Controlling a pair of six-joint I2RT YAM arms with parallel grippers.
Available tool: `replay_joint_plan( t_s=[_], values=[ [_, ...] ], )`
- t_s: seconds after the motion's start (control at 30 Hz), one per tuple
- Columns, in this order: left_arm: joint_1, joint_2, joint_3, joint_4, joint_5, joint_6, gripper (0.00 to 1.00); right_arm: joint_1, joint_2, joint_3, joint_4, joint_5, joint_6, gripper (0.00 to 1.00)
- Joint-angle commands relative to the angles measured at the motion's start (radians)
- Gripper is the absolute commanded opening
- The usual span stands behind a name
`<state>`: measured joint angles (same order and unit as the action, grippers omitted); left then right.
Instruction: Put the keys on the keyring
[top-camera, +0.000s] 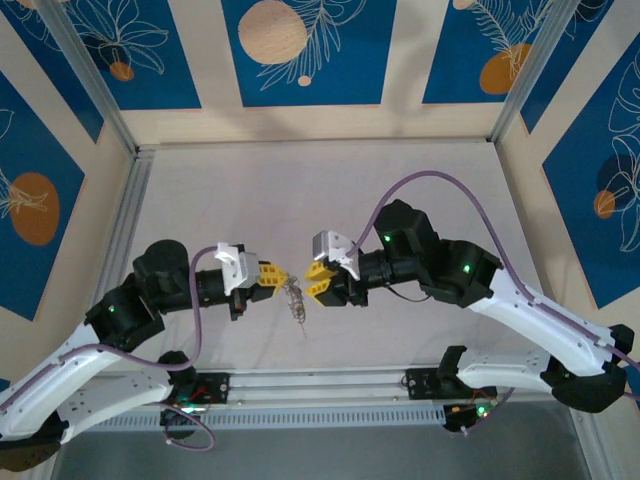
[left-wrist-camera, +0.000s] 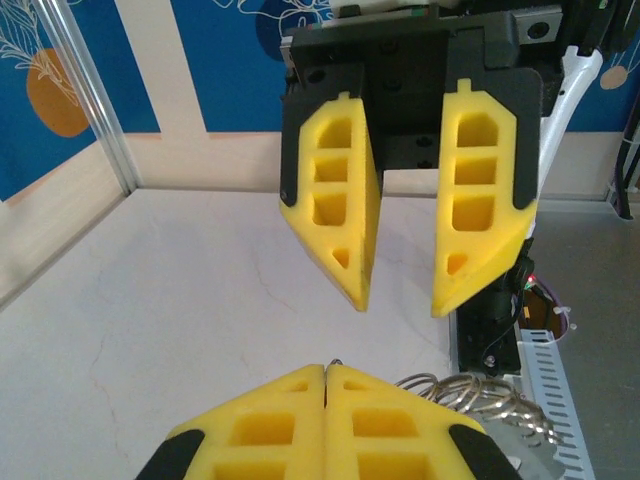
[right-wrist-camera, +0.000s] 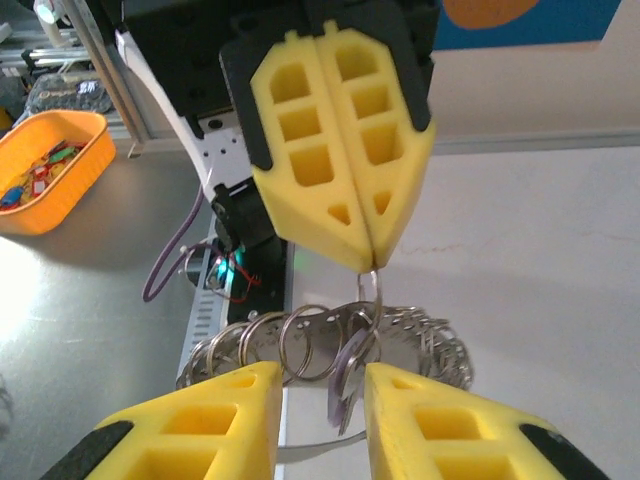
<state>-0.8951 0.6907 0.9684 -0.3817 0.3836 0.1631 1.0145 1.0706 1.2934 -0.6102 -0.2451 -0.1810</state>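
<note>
My left end effector (top-camera: 281, 277) is raised above the pale table (top-camera: 200, 190), its 2 yellow fingers pressed together. In the right wrist view a thin metal loop comes out from between its tips, so it is pinching the keyring (right-wrist-camera: 300, 340) at the top. The keyring hangs below that grip as a bunched cluster of silvery wire rings, clear of the table as far as I can tell. In the top view it dangles in the gap between my 2 end effectors.

My right end effector (top-camera: 311, 280) faces the left one, close to it and at about the same height. Its 2 fingers are spread apart. In its own wrist view they point at the hanging cluster, which spreads wider than the gap between them, and I cannot tell whether either finger touches the rings.

1 pale lilac key (right-wrist-camera: 345, 380) hangs in the lower part of the cluster, seen through the gap between my right fingers. Whether it is threaded onto a ring is too fine to make out.

An orange bin (right-wrist-camera: 60, 205) with small coloured pieces sits well off to the side.
</note>
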Motion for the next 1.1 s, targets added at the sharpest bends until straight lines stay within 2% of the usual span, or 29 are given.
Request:
replay_joint_plan(
  t_s=[0.0,0.53,0.63,0.8,0.97,1.07],
  values=[
    [0.000,-0.022,-0.003,0.060,0.017,-0.013,0.00,-0.010,0.013,-0.011,0.044,-0.040,0.013,0.29],
    [0.001,-0.041,-0.014,0.070,0.023,-0.020,0.00,-0.022,0.100,0.009,0.106,-0.141,0.030,0.26],
    [0.001,-0.044,-0.016,0.073,0.022,-0.020,0.00,-0.026,0.107,0.007,0.117,-0.151,0.035,0.21],
    [0.001,-0.050,-0.022,0.079,0.018,-0.024,0.00,-0.027,0.115,0.012,0.109,-0.156,0.035,0.01],
    [0.001,-0.056,-0.020,0.065,0.015,-0.025,0.00,-0.027,0.106,0.015,0.087,-0.129,0.018,0.00],
    [0.001,-0.037,0.022,-0.018,0.028,-0.020,0.00,-0.018,0.101,0.040,0.030,-0.058,-0.029,0.00]
  ],
)
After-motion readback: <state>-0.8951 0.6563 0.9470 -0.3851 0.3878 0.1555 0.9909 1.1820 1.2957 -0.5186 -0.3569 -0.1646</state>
